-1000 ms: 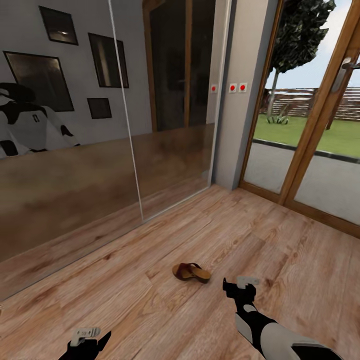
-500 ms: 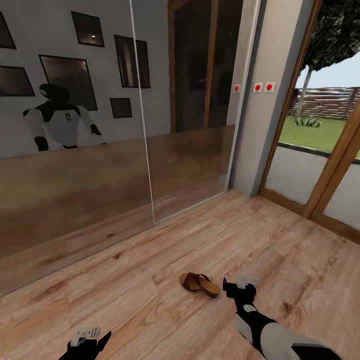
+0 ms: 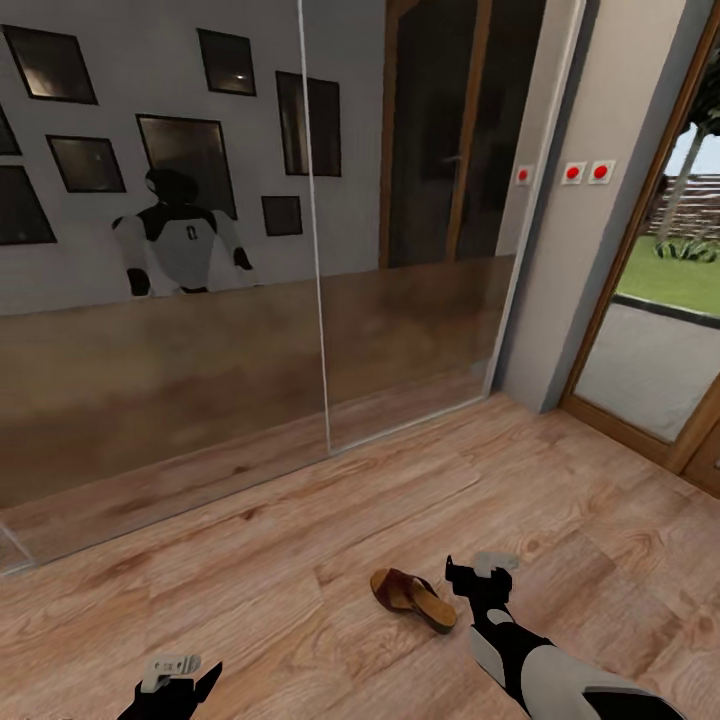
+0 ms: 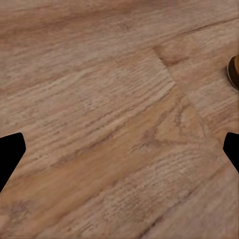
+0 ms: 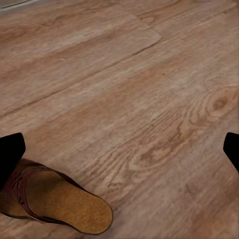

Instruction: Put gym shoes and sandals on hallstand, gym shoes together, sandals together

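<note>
We hover with both sets of fingers released, right gripper (image 3: pixel 478 572) beside the sandal (image 3: pixel 412 599) lying lower centre on the corridor floor (image 3: pixel 300 560), risking nudging it away.

Corridor floor (image 3: pixel 300 560) lay open ahead of both grippers. 1 sandal (image 3: pixel 412 599) rested on it just left of the right gripper (image 3: pixel 481 574), the sole obstacle nearby. Mirrored sliding panels (image 3: pixel 200 300) closed the far left side; a wall corner (image 3: pixel 560 300) stood at far right.
</note>
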Tool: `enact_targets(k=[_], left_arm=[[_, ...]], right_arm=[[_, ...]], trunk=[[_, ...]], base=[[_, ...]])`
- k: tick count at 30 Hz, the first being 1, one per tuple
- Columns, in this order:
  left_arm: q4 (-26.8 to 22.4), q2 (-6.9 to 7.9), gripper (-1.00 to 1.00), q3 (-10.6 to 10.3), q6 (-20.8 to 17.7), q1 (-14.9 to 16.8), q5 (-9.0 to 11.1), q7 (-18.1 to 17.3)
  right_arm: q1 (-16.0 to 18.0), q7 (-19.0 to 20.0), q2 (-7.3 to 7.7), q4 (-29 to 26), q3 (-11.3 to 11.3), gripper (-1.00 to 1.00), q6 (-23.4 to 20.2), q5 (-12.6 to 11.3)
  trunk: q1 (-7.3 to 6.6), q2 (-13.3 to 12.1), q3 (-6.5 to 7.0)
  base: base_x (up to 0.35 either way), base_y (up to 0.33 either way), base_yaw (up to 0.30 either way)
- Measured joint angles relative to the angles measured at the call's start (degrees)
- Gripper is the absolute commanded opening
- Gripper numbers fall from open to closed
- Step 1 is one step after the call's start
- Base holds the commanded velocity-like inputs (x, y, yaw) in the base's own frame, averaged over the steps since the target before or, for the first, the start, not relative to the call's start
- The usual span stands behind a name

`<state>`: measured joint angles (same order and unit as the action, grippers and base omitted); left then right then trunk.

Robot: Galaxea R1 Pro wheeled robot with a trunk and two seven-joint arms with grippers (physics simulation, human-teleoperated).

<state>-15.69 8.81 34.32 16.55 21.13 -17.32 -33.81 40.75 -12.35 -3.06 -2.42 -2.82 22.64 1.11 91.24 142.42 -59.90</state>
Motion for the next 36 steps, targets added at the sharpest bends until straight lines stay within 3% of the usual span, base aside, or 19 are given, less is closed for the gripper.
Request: enact_targets(k=[11,19,25,36], left_arm=[[-0.01,0.0,1.0,-0.02,0.0,-0.01,0.04,0.0],[0.02,0.0,1.0,-0.04,0.01,-0.01,0.05,0.01],[0.03,-0.01,1.0,-0.02,0.0,0.01,0.04,0.02],[0.0,0.0,1.0,0.01,0.0,0.0,0.08,0.0]], right_arm=[[0.01,0.02,-0.01,0.01,0.0,1.0,0.0,0.0],[0.02,-0.03,-0.01,0.03,0.01,1.0,0.02,0.0],[0.01,-0.02,0.01,0.01,0.01,1.0,0.03,0.0],[0.0,-0.01,0.0,-0.01,0.0,1.0,0.0,0.0]], trunk=[[0.0,0.0,0.0],[0.0,0.0,0.0],[0.0,0.0,0.0],[0.0,0.0,0.0]], base=[[0.003,-0.027,0.175],[0.0,-0.299,0.271],[0.0,-0.334,0.056],[0.0,-0.05,0.009]])
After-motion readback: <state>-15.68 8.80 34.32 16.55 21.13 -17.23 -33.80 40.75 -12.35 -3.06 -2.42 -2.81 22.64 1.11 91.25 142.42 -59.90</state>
